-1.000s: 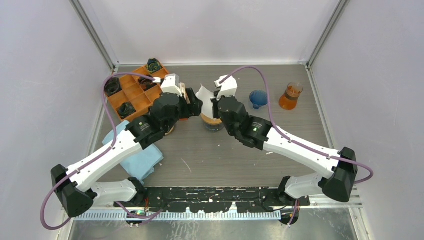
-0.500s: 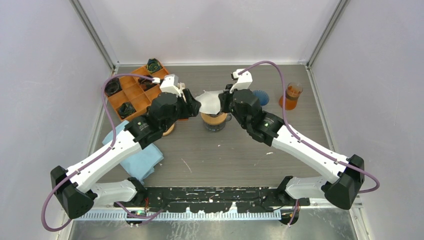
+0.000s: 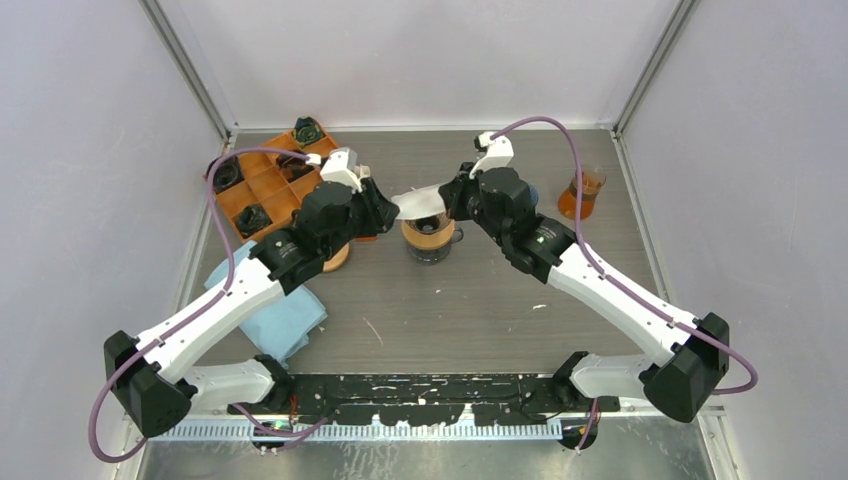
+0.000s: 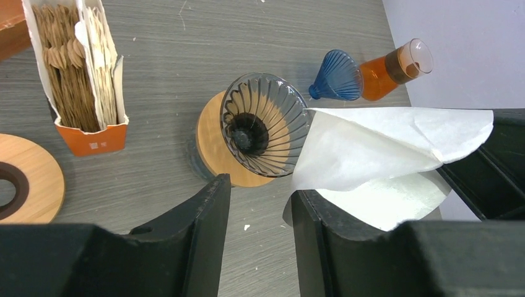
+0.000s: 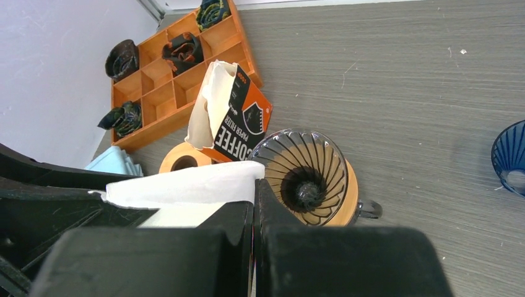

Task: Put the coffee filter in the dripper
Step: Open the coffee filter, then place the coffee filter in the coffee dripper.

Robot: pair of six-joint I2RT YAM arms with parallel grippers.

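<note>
The white paper coffee filter (image 3: pixel 415 203) hangs just above the dripper, stretched between my two grippers. The dripper (image 3: pixel 428 232) is a ribbed dark glass cone on a wooden collar, over a glass server. My right gripper (image 5: pixel 254 185) is shut on one edge of the filter (image 5: pixel 186 185), with the dripper (image 5: pixel 303 176) just beyond its fingertips. My left gripper (image 4: pixel 260 185) is open and the table and an edge of the filter show in its gap. The filter (image 4: pixel 371 148) lies across the outer side of the left gripper's right finger, beside the dripper (image 4: pixel 266 133).
An orange box of paper filters (image 4: pixel 80 74) stands left of the dripper, with a wooden ring (image 4: pixel 25 179) near it. An orange compartment tray (image 3: pixel 265 185) sits at the back left, a blue cloth (image 3: pixel 280 315) at the front left. A blue dripper (image 4: pixel 337 77) and an amber flask (image 3: pixel 582 192) stand at the right.
My right gripper has swung back and to the right with the filter, which now lies flatter over the dripper. My left gripper's jaws have narrowed beside the filter's other edge.
</note>
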